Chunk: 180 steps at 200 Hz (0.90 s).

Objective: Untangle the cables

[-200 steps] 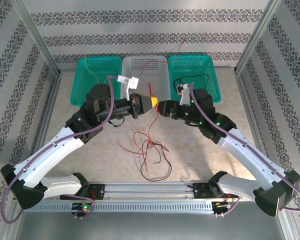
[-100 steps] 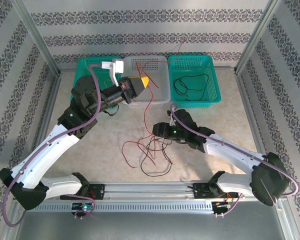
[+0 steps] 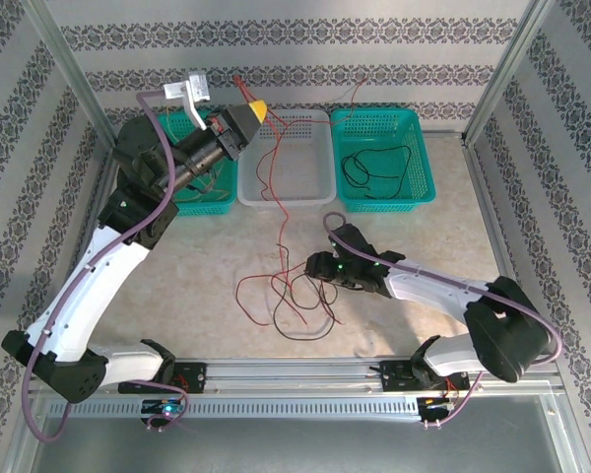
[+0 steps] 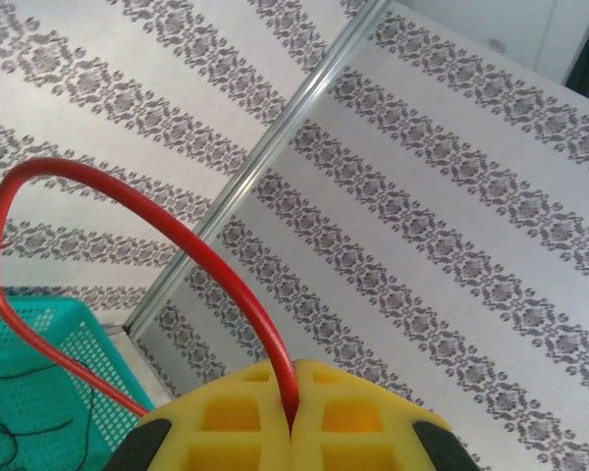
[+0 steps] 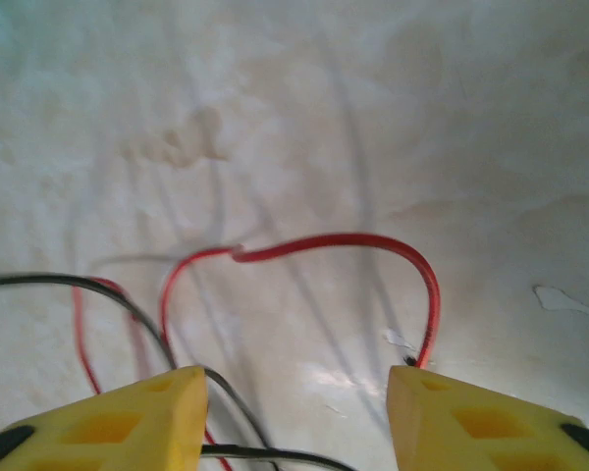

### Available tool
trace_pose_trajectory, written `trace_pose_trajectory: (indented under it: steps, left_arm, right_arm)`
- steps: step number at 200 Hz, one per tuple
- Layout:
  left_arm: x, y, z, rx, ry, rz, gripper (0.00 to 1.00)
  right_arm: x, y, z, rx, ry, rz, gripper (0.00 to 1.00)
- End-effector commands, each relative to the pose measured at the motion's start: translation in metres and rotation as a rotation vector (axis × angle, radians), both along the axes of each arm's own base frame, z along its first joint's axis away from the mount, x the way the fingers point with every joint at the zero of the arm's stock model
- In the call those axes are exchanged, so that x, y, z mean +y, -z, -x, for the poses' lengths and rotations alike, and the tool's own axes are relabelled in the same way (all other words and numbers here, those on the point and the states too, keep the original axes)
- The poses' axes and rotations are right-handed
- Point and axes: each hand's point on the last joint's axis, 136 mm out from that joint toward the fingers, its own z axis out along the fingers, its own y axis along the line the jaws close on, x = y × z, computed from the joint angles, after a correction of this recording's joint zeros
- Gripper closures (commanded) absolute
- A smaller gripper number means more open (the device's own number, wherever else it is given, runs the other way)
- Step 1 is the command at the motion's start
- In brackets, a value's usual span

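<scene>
Fingers of the left gripper (image 4: pixel 294 432) are clenched on the red cable (image 4: pixel 167 231), which is nipped in the seam between them and springs away in a tall bow. In the top view this gripper (image 3: pixel 257 108) is held high over the back baskets, and the red cable (image 3: pixel 280 229) is seen hanging from it past the white basket (image 3: pixel 310 200) down to the worktop (image 3: pixel 207 266). The right gripper (image 3: pixel 315 264) is set low at the tangle, its fingers (image 5: pixel 118 412) parted and grasping nothing — the red cable (image 5: pixel 324 240) and the black cable (image 5: pixel 142 314) lie on the worktop between and ahead of them. Loose red loops and the black cable (image 3: pixel 305 339) are spread there, crossing one another, while a coiled black cable (image 3: pixel 374 163) rests in the right teal basket (image 3: pixel 389 204). The cables are judged very light, limp along their length yet springy in the bends, and smooth enough to slip through a slack pinch. A firm hold on one strand, clear of any crossing, is advised — the red one beside the right finger looks best placed.
</scene>
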Motion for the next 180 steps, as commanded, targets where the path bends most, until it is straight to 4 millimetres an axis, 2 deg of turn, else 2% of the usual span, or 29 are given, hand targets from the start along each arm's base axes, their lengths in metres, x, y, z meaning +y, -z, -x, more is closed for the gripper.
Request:
trace_pose_trajectory:
  steps: [1,20,34,46,66,84,104,122,149,180]
  left_arm:
    - [0.009,-0.048,0.018,-0.117,0.015,0.039,1.0]
    - [0.013,-0.071,0.026,-0.163,0.008,0.026,1.0]
    - [0.015,-0.08,0.029,-0.172,-0.003,0.021,1.0]
    - [0.016,-0.083,0.029,-0.172,-0.004,0.027,1.0]
    - [0.014,-0.086,0.03,-0.172,0.017,0.046,1.0]
    - [0.011,-0.087,0.029,-0.17,0.031,0.057,1.0]
    - [0.011,-0.091,0.029,-0.176,0.033,0.07,1.0]
    - [0.012,-0.096,0.031,-0.185,0.038,0.075,1.0]
    - [0.012,-0.099,0.034,-0.188,0.052,0.088,1.0]
    - [0.012,-0.1,0.036,-0.184,0.061,0.096,1.0]
  right_arm:
    - [-0.008,0.027,0.01,0.081,0.032,0.062,0.56]
    - [-0.011,0.038,0.014,0.11,0.051,0.069,0.6]
    - [-0.008,0.024,0.013,0.061,0.043,0.042,0.61]
    - [-0.003,-0.005,0.009,-0.052,0.02,0.012,0.55]
    - [0.003,-0.07,0.008,-0.294,-0.043,-0.023,0.41]
    - [0.004,-0.118,0.013,-0.444,-0.088,-0.049,0.39]
    - [0.005,-0.15,0.022,-0.548,-0.121,-0.062,0.37]
    - [0.017,-0.174,0.034,-0.614,-0.183,-0.111,0.35]
    - [0.054,-0.196,0.049,-0.657,-0.296,-0.174,0.33]
    - [0.089,-0.201,0.04,-0.659,-0.324,-0.201,0.32]
